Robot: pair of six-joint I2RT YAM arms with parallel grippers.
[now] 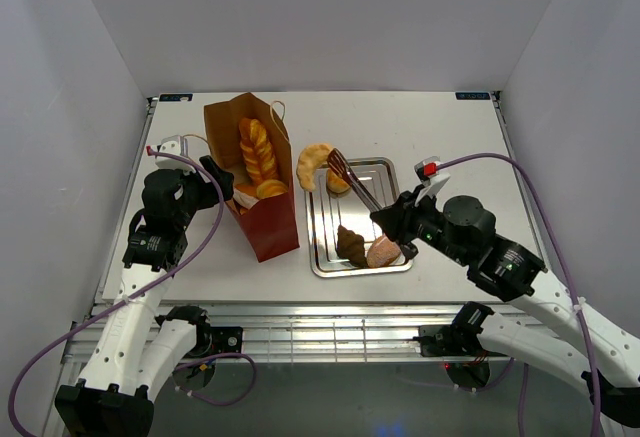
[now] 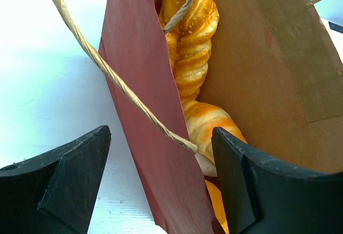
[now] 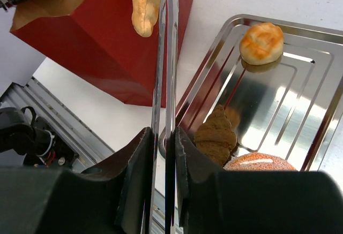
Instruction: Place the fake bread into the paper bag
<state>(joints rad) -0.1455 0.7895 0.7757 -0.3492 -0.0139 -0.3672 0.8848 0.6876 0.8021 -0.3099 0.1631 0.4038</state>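
White desk (image 1: 450, 127) carries everything. At its near left, the left tool (image 2: 161, 148) stands wide open astride the left wall of the red paper bag (image 1: 272, 227), one finger outside, one inside, gripping nothing. The right tool (image 3: 163, 137) is clamped tight on metal tongs (image 3: 165, 73). Beyond it, a dark brown pastry (image 1: 351, 245) and a pinkish roll (image 1: 383, 252) lie at the tray's (image 1: 360, 271) near end, a round roll (image 3: 261, 42) farther back. The tongs' tips pinch a croissant (image 1: 313, 162) just beside the bag's mouth. A braided loaf (image 1: 256, 149) lies inside the bag.
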